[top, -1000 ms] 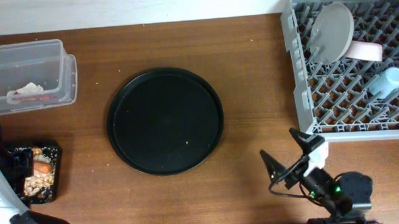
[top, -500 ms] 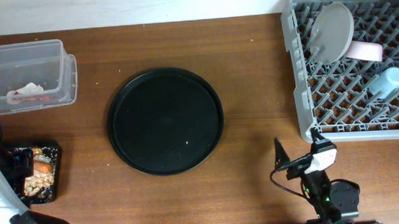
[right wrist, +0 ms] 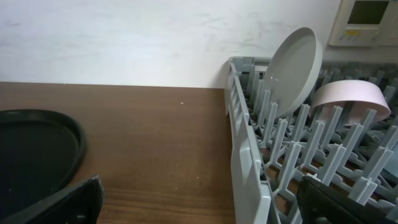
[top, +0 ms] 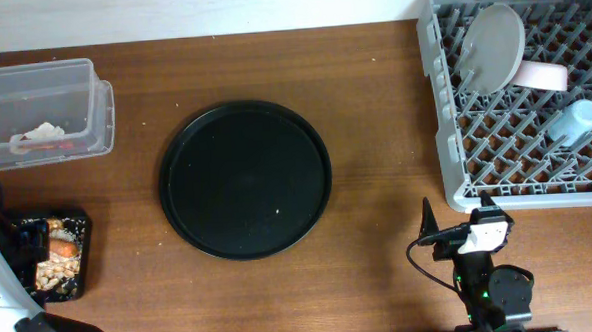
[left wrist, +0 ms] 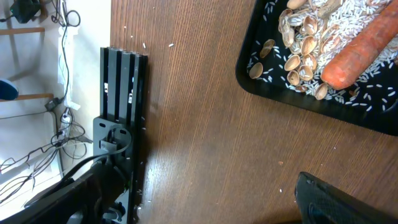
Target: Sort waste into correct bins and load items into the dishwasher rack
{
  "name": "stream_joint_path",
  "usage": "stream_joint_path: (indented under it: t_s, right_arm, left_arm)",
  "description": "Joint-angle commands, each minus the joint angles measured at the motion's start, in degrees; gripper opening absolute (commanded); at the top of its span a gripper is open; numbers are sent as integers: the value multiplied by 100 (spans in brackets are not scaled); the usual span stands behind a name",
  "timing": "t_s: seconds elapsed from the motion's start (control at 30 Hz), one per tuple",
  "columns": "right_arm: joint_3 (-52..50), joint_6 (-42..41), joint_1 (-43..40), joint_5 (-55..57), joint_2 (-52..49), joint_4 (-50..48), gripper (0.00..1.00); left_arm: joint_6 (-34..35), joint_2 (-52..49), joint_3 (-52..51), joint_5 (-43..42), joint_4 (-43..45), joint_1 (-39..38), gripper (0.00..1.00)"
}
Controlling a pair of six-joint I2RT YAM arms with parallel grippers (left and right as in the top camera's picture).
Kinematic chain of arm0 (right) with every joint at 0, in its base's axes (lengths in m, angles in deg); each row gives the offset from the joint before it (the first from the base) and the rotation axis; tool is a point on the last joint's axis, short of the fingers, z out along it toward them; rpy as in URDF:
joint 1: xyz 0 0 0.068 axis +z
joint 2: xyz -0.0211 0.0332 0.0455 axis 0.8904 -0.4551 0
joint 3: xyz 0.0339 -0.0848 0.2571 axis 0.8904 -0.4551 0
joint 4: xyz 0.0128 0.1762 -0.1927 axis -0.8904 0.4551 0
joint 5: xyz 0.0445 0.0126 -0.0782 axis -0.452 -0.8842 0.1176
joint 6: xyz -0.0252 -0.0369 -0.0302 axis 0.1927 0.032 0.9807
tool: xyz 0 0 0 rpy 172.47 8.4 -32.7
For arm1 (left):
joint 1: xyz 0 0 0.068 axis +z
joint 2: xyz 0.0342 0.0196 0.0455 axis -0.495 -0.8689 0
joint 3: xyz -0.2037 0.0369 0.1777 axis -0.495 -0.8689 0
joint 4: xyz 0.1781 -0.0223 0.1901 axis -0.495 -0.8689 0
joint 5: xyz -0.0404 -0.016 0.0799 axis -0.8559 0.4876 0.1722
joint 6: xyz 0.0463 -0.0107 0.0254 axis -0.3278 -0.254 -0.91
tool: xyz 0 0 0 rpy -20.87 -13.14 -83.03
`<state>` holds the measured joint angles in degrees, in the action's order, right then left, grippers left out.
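The clear tub [top: 72, 81] at the far left holds a crumpled white tissue [top: 40, 131] and a red wrapper [top: 50, 146]. The black container [top: 82, 227] at the front left holds rice-and-nut scraps [left wrist: 305, 43] and an orange carrot [left wrist: 367, 50]. The grey rack [top: 445, 139] at the right holds an upright white plate [top: 493, 45], a pale dish [top: 542, 74] and a light-blue cup [top: 574, 122]. My left gripper [left wrist: 205, 199] is open and empty beside the black container. My right gripper [top: 456, 217] is open and empty in front of the rack's near left corner [right wrist: 245, 168]. Chopsticks are out of view.
A large round black tray [top: 245, 178] lies in the middle of the wooden table; its edge shows in the right wrist view [right wrist: 37, 149]. The table's front edge with a black arm mount [left wrist: 121, 81] and cables is close to my left gripper.
My right gripper has moved to the right, turning to face the rack's corner. The left arm and all objects have not moved.
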<state>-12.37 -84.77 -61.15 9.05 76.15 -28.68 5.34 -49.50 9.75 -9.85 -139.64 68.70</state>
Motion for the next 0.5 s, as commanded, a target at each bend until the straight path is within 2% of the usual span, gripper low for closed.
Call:
stream_joint_path:
  t_s: [0.0,0.47]
  right_arm:
    - [-57,37,42,70,50,9,99]
    - [-57,37,42,68,50,7,98]
  left_arm:
    - [70,81,13,59,13,13,99]
    - [68,155,11,59,13,13,99]
